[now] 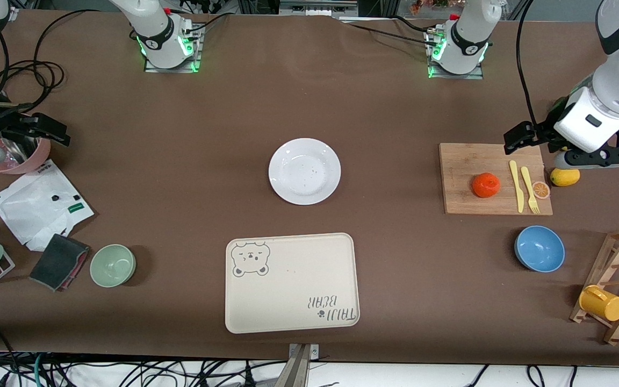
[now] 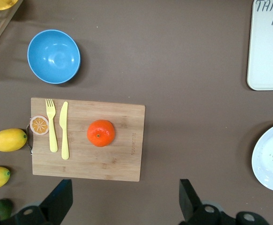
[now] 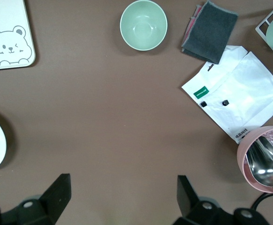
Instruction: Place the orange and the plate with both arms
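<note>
Orange [image 1: 486, 185] lies ungrasped on cutting board [image 1: 495, 178], frame right | plate [image 1: 304, 171] centre, untouched | left gripper [image 2: 122, 199] spread wide over board's edge, apparently staged for pickup | right gripper [image 3: 122, 199] spread wide, upper left, waiting.

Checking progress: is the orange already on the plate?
No, the orange sits on the cutting board, apart from the bare plate.

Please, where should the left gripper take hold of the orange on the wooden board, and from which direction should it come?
Probably from straight above. The orange sits alone on the cutting board, dimple up, apart from the yellow knife beside it. Close the fingers across its widest middle, where the round sides are steepest. The left gripper is open and up in the air near the board's edge.
</note>
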{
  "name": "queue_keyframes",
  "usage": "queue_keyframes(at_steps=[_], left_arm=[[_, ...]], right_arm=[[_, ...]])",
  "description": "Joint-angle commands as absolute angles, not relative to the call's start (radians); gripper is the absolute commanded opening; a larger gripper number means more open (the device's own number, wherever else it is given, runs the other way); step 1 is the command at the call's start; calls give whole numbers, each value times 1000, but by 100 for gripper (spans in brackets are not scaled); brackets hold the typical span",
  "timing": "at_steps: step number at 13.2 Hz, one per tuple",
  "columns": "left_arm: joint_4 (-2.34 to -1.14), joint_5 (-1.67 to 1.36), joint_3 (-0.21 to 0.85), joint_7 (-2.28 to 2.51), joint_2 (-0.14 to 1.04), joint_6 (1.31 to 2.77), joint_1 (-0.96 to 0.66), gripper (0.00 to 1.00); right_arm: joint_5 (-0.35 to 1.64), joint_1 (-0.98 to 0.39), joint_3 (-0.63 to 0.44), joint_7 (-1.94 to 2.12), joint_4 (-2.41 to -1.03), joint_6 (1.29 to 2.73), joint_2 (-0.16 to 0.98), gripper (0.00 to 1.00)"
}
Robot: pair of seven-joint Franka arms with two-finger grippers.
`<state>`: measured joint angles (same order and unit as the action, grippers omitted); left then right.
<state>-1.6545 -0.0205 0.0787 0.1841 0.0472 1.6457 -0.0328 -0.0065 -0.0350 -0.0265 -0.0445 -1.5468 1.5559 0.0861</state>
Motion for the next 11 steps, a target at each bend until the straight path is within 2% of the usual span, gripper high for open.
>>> queue_keyframes(at_steps=[1,11], left_arm=[[-1621,-46,75,160,60,1621,-35,100],[-1621,-46,75,161,60,1621,-38,100]], right_arm=[[-14,-40,-26,-63,-1532,1543,91,100],[-15,-38,-28,-51,-1532,1543,91,100]])
